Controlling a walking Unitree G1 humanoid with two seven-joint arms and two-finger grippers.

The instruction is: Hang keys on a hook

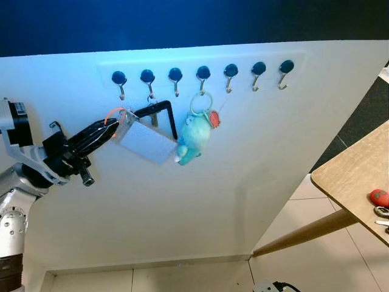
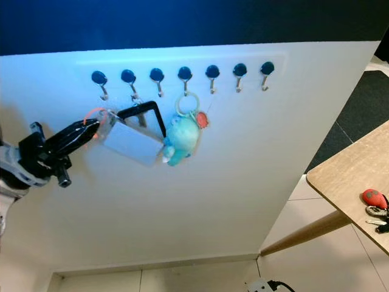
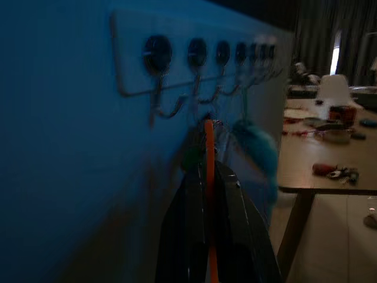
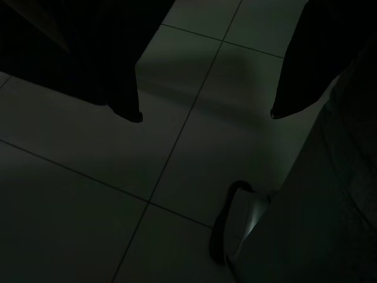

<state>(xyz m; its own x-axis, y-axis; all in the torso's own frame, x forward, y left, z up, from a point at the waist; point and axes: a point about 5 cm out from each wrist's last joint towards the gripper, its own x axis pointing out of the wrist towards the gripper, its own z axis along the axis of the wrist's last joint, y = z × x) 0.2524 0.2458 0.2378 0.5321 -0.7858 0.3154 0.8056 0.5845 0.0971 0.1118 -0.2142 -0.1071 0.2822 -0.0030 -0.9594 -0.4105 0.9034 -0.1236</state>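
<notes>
Head views: left gripper [image 1: 112,129] raised at the wall, fingers pinched on the orange loop [image 1: 114,112] of a key set [image 1: 144,139], just below the second hook [image 1: 149,91] of the rack [image 1: 200,76]. Left wrist view: loop clamped between closed fingers [image 3: 235,236], hooks just ahead; hanging step, next likely needs lifting the loop over a hook tip. Right wrist view: right gripper [image 4: 206,115] idle, fingers apart over dark floor tiles [image 4: 88,177].

**Robot body, visual check**

Left arm [image 1: 15,201]: silver metal, ribbed round joint casings, small screws on the lower segment. Black wrist block with a short silver-tipped knob. Left gripper [image 1: 112,129]: two long, tapered, glossy black fingers. Right gripper [image 4: 206,115]: dark finger tips.
</notes>
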